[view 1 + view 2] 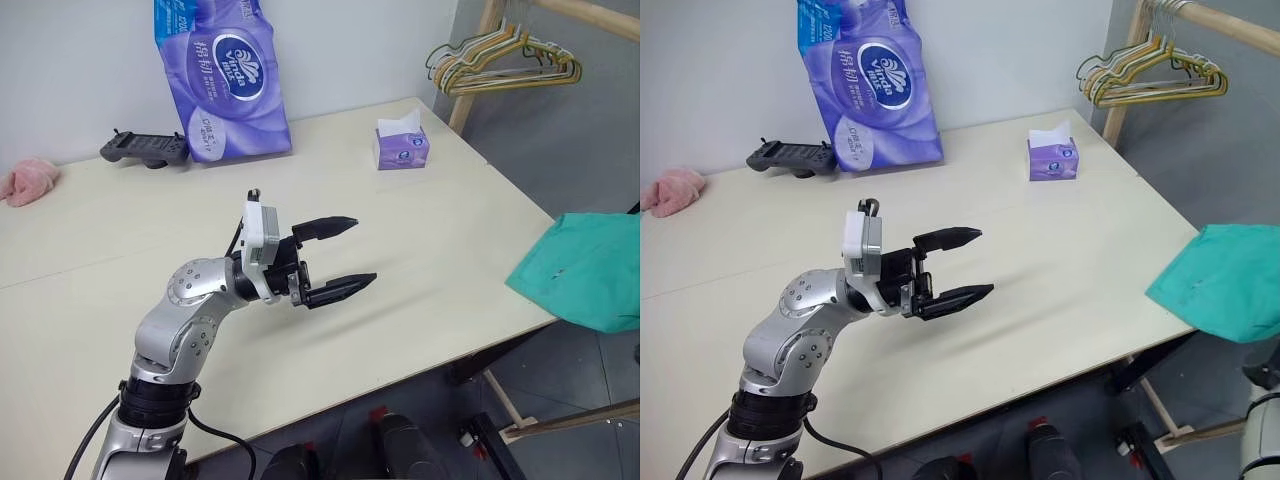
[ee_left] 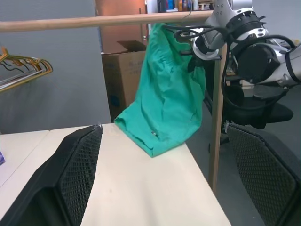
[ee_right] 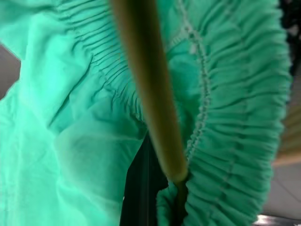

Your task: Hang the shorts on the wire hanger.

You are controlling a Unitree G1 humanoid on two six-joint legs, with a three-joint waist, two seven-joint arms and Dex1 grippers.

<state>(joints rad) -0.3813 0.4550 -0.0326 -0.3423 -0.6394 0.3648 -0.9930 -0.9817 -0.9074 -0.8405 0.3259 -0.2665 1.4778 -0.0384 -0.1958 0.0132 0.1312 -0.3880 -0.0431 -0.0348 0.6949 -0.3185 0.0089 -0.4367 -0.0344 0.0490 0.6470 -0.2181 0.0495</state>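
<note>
The teal-green shorts point(image 2: 167, 94) hang off the table's right end; their lower part also shows in the head view point(image 1: 585, 270). My right gripper point(image 2: 196, 55) is raised beside the wooden rail at the shorts' top corner. Close up, the gathered waistband point(image 3: 235, 141) bunches around the olive wire hanger point(image 3: 148, 89), which runs down into the black fingers point(image 3: 138, 193); the gripper is shut on the wire. My left gripper point(image 1: 345, 258) hovers open over the middle of the table point(image 1: 430, 230), pointing right toward the shorts, with nothing between its fingers.
At the table's back stand a purple tissue-roll pack point(image 1: 222, 75), a small purple tissue box point(image 1: 402, 148), a black controller point(image 1: 145, 150) and a pink fuzzy cloth point(image 1: 28, 180). Bunched hangers point(image 1: 505, 60) hang on the wooden rack point(image 2: 94, 21). A cardboard box point(image 2: 124, 70) stands behind.
</note>
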